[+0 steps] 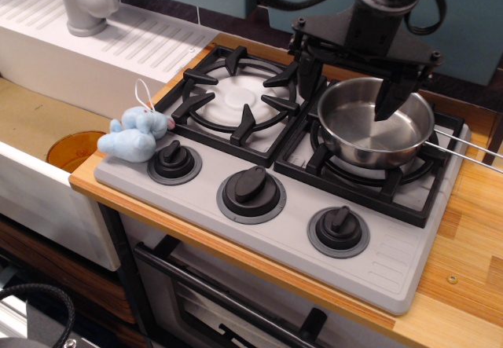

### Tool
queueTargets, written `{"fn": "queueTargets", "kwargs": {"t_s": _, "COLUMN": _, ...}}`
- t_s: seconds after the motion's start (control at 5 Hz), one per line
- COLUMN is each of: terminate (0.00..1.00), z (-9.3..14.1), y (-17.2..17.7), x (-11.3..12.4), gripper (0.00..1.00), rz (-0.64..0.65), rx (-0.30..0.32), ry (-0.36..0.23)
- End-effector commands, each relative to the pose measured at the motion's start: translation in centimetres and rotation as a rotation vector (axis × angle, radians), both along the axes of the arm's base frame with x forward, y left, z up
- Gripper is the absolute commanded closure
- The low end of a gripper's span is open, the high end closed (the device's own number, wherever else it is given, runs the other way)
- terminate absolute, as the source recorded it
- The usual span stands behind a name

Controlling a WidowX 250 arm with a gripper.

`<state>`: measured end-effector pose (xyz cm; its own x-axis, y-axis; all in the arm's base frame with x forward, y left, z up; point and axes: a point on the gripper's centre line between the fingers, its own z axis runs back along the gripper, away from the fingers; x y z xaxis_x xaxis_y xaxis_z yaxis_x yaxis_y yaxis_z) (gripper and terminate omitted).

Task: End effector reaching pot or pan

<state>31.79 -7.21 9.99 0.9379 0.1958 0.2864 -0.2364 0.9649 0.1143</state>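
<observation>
One view, items listed left to right, clock directions taken from the middle knob.
tap [85, 1]: grey, at 10 o'clock, far corner, on the white ribbed drainboard [118, 45].
bowl [72, 149]: amber, at 9 o'clock, down in the sink, partly hidden by the counter edge.
soft toy [135, 133]: pale blue, at 9 o'clock, lying at the stove's left edge, just beside the left knob [174, 160].
left burner [240, 100]: at 12 o'clock, white round plate under a black grate.
middle knob [251, 190]: black, on the grey front panel.
right knob [339, 227]: at 4 o'clock, same panel.
pan [376, 124]: shiny steel, at 2 o'clock, sitting on the right grate [369, 177]; thin wire handle runs off towards 3 o'clock.
gripper [350, 89]: black, at 1 o'clock, above the pan's far rim; fingers spread wide, one finger [307, 77] outside the left rim, the other over the bowl of the pan. Contact with the pan: cannot tell.
counter [462, 254]: wood, at 4 o'clock, right of the stove.
</observation>
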Motion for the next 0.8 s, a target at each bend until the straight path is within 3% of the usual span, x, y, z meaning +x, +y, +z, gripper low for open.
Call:
{"fn": "queueTargets", "kwargs": {"t_s": 0.0, "terminate": 0.0, "z": -1.3, "y": 0.7, "x": 3.0, "gripper": 0.0, "rz": -0.044, "rx": -0.035, "ry": -0.084}}
{"fn": "queueTargets", "kwargs": {"t_s": 0.4, "terminate": 0.0, "z": -2.3, "y": 0.9, "x": 4.5, "gripper": 0.0, "rz": -0.061, "rx": -0.026, "ry": -0.108}}
{"fn": "queueTargets", "kwargs": {"t_s": 0.6, "terminate": 0.0, "z": -1.5, "y": 1.3, "x": 4.2, "gripper": 0.0, "rz": -0.053, "rx": -0.008, "ry": -0.101}}
